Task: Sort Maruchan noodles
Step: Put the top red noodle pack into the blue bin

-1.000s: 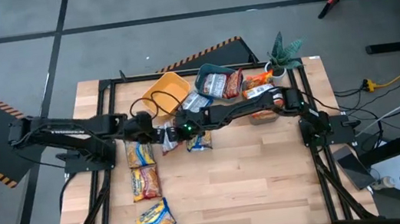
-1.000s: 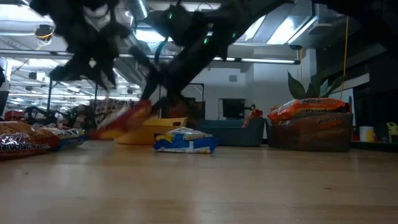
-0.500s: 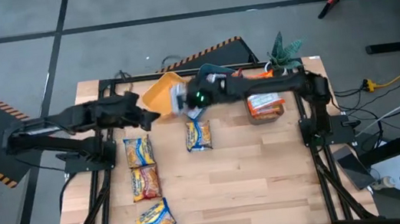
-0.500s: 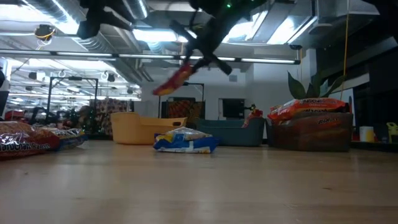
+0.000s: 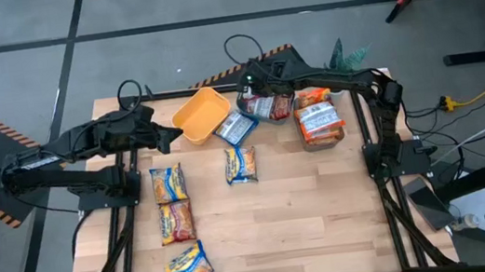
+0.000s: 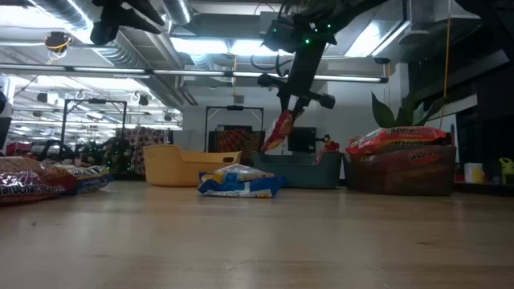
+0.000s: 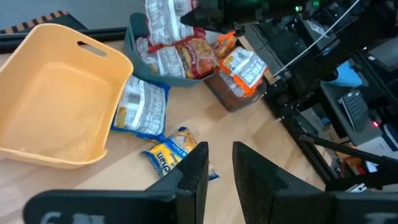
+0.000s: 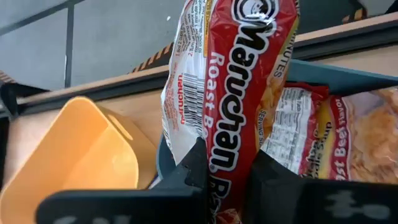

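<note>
My right gripper point(image 5: 252, 82) is up over the teal bin point(image 8: 336, 71) at the table's far side, shut on a red Maruchan packet point(image 8: 249, 93). In the low view that packet point(image 6: 283, 132) hangs over the bin point(image 6: 301, 170), which holds more red packets point(image 5: 269, 106). My left gripper point(image 5: 164, 137) hovers left of the yellow bin point(image 5: 202, 113), slightly open and holding nothing point(image 7: 221, 180). Packets lie flat on the wood: three in a column point(image 5: 177, 222), a red one between two yellow-and-blue ones, and one yellow-and-blue one in the middle point(image 5: 240, 164). Another packet point(image 5: 235, 128) leans against the yellow bin's near rim. My right gripper pinches the red packet between its two fingers at its upper end point(image 8: 229, 163), coming from above and pointing down. The fingers lie across the packet's width. The packet is lifted clear and hangs tilted below the fingers point(image 6: 283, 132), bowed so its white back panel shows.
A dark bin point(image 5: 321, 126) piled with orange packets stands right of the teal bin. A potted plant point(image 5: 345, 55) sits at the far right corner. The yellow bin point(image 7: 56, 106) holds nothing. Bare wood spreads over the near right half point(image 5: 310, 221).
Both grippers were together at the packets near the table's left middle. My right gripper has since risen and swung toward the far edge and right, carrying the red packet over the teal bin. My left gripper has drawn back toward the left and far side.
</note>
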